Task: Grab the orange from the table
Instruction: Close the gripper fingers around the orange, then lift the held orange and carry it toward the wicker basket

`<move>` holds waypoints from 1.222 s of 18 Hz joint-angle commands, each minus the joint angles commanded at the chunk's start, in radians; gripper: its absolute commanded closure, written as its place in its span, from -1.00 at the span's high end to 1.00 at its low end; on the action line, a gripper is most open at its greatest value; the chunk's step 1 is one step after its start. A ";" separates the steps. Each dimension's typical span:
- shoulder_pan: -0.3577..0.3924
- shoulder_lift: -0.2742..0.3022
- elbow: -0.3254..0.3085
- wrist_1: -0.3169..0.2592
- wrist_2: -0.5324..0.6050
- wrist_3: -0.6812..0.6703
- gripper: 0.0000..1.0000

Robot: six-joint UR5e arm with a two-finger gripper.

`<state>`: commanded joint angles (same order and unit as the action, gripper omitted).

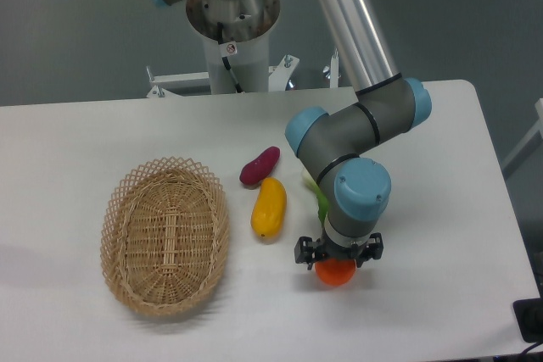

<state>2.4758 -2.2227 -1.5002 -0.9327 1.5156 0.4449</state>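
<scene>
The orange (337, 274) lies on the white table (441, 209) at the front, right of centre. Only its lower half shows, because the wrist covers the rest. My gripper (338, 262) points straight down right over the orange. Its black finger links (304, 252) are spread wide to the left and right of the fruit, so it looks open. The fingertips themselves are hidden under the wrist. I cannot tell whether they touch the orange.
An elongated yellow fruit (269, 208) and a purple sweet potato (260, 166) lie just left of the arm. A green vegetable (323, 203) shows partly behind the forearm. An oval wicker basket (165, 235) stands at the left. The table's front edge is near the orange.
</scene>
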 joint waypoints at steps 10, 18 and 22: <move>0.000 0.006 -0.002 0.000 0.002 0.002 0.52; 0.000 0.076 -0.032 -0.005 0.017 0.018 0.48; 0.002 0.185 -0.037 -0.020 0.026 0.078 0.49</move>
<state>2.4774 -2.0374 -1.5370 -0.9526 1.5417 0.5228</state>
